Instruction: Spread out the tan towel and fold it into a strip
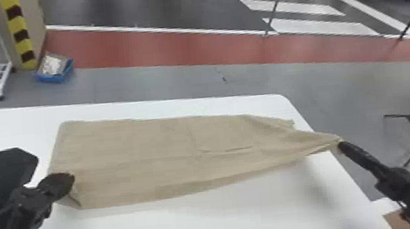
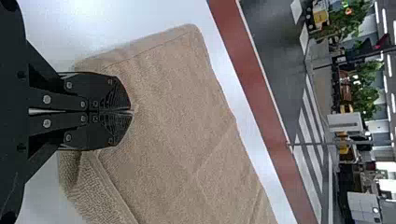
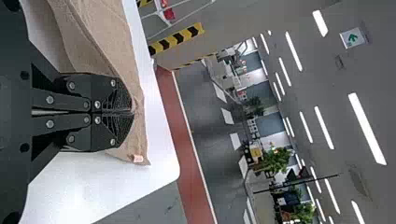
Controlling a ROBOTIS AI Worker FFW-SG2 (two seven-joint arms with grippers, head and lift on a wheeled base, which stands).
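Tan towel (image 1: 153,142) spread on a white table (image 1: 225,221), its right end drawn to a point. Left gripper (image 2: 131,112) and right gripper (image 3: 133,112), fingers closed, pinch opposite ends. Best move both together, lightly taut, lowering evenly.

The towel (image 1: 167,137) lies lengthwise from left to right on the surface (image 1: 197,228), its right end by the surface's right edge. The left claw (image 1: 73,180) is at its near left part, the right claw (image 1: 341,143) at its right end. Behind, on the floor (image 1: 161,80), a bin (image 1: 54,79) stands between the surface and a pillar (image 1: 21,36), right of a rack (image 1: 3,77).
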